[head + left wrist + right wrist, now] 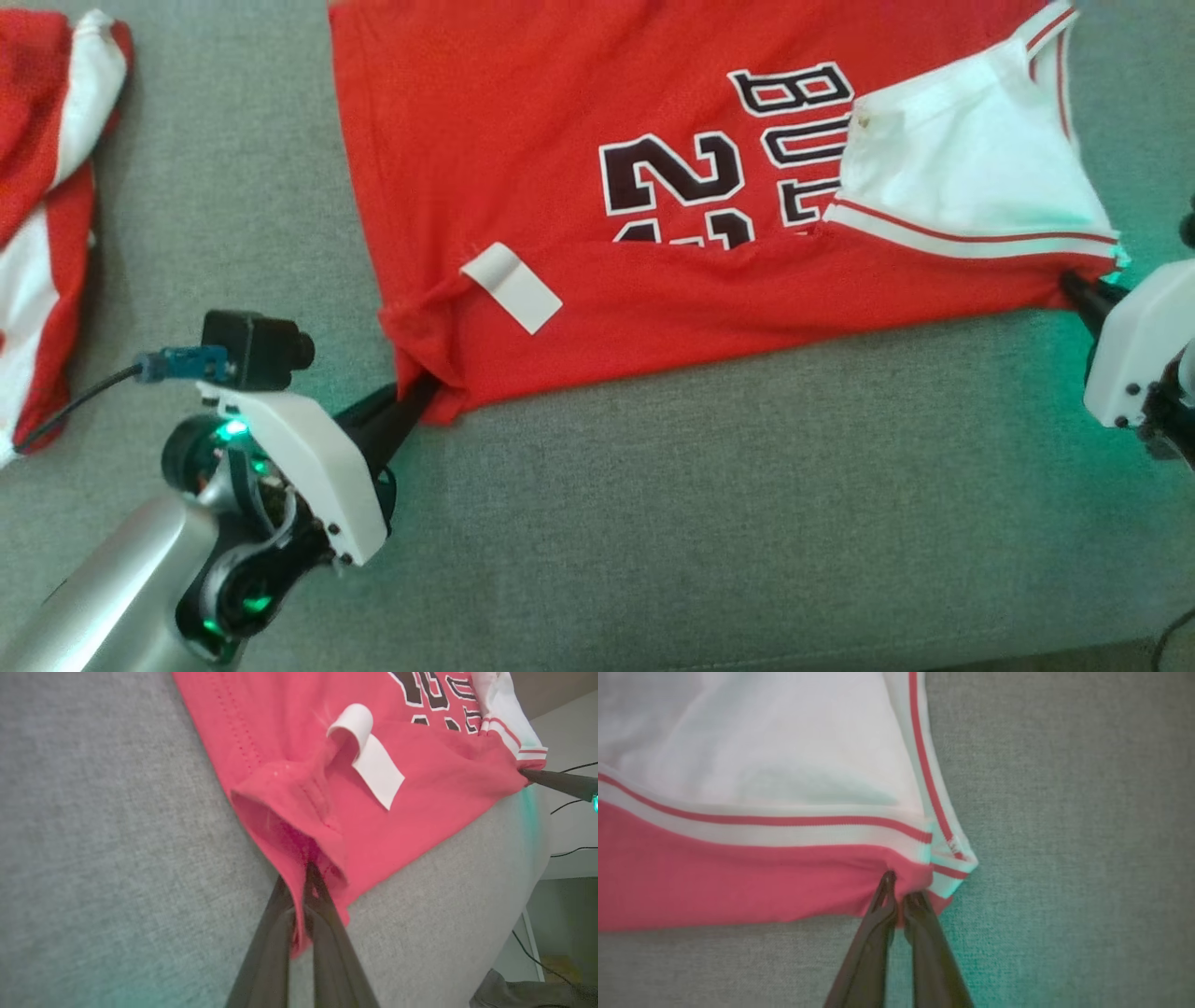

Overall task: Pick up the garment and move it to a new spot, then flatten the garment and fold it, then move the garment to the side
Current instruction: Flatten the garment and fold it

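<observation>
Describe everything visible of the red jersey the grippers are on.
The jersey is red knit with black, white-edged number and lettering, a white panel with red-striped trim at the robot's right, and a white label. It lies spread on grey cloth. The left gripper is shut on its near-left corner, the right gripper on its near-right corner.

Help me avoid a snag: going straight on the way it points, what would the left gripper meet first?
The left gripper would meet the bunched corner of the red mesh jersey it is shut on; beyond, probably the white rectangular label, depth unclear.
</observation>
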Robot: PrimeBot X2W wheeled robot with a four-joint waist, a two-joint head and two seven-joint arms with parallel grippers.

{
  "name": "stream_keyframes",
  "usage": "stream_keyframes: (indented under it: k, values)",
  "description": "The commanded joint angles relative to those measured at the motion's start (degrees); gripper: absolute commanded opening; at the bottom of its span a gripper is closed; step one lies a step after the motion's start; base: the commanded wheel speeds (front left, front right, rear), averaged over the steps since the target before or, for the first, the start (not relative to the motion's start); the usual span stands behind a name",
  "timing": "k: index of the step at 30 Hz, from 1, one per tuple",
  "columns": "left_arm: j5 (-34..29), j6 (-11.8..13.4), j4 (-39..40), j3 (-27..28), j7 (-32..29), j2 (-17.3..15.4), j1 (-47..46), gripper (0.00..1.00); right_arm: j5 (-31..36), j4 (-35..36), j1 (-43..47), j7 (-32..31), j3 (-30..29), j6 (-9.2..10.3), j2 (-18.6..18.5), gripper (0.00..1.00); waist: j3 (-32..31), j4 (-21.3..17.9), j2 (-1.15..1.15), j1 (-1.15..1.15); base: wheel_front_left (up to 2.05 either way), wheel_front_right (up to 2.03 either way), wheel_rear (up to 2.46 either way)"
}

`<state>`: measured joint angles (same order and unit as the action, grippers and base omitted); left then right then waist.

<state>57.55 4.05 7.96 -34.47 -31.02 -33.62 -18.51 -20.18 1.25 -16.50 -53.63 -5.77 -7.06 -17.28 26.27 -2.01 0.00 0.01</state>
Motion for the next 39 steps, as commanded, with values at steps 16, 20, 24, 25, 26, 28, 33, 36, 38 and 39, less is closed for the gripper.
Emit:
stream_keyframes:
  k: [16, 20, 24, 25, 26, 28, 33, 36, 38, 39]
  values:
    - [13.67, -2.23, 12.6, 4.63, -4.34, -10.47, 16.28, 0.0, -13.47, 16.35, 20.38, -15.14, -7.03, -0.43, -9.43, 0.0, -7.34, 0.34, 0.0, -0.01, 0.0, 0.0, 0.0]
    - [11.79, -1.44, 12.47, 3.96, -1.1, -9.58, 19.69, 0.46, -12.55, 17.67, 25.1, -13.5, -7.16, -0.43, -8.63, 0.49, -6.53, 0.34, 0.0, -0.01, 0.0, 0.0, 0.0]
    - [7.94, -1.24, 11.46, 3.29, 1.31, -9.06, 19.65, 1.0, -9.73, 18.42, 26.62, -9.04, -7.52, -0.43, -8.96, 1.0, -6.38, 0.51, 0.0, -0.01, 0.0, 0.0, 0.0]
    - [7.34, -0.8, 11.41, 3.7, 2.1, -8.99, 19.6, 1.0, -10.01, 18.96, 27.13, -8.52, -8.18, -0.43, -8.86, 1.0, -6.41, 0.59, 0.0, -0.01, 0.0, 0.0, 0.0]
    - [7.1, -0.34, 11.5, 4.28, 2.86, -8.98, 19.71, 1.0, -10.22, 19.89, 27.72, -8.18, -8.98, -0.43, -9.14, 1.0, -6.45, 0.64, 0.0, -0.01, 0.0, 0.0, 0.0]
    - [6.85, 0.02, 11.82, 5.01, 3.55, -9.39, 19.92, 1.0, -10.66, 21.16, 28.28, -8.04, -9.78, -0.43, -9.6, 1.0, -6.39, 0.62, 0.0, -0.01, 0.0, 0.0, 0.0]
    - [5.62, 1.62, 14.56, 12.0, 7.15, -13.93, 18.96, 1.0, -14.73, 28.35, 22.5, -7.45, -16.1, -0.43, -9.51, 1.0, -4.06, 0.57, 0.0, -0.01, 0.0, 0.0, 0.0]
    - [2.38, 2.62, 15.05, 14.31, 7.25, -15.43, 12.93, 1.0, -13.97, 28.52, 12.8, -7.42, -15.34, -0.43, -10.34, 1.0, -0.71, 1.37, 0.0, -0.01, 0.0, 0.0, 0.0]
    - [0.32, 2.97, 14.07, 13.83, 6.59, -13.89, 6.77, 1.0, -11.9, 25.97, 4.37, -6.74, -12.85, -0.43, -10.17, 1.0, 2.0, 2.17, 0.0, -0.01, 0.0, 0.0, 0.0]
    - [-0.7, 3.02, 12.96, 12.99, 6.06, -12.56, 3.42, 1.0, -10.26, 23.98, 0.03, -6.24, -10.73, -0.43, -10.01, 1.0, 3.24, 2.63, 0.0, -0.01, 0.0, 0.0, 0.0]
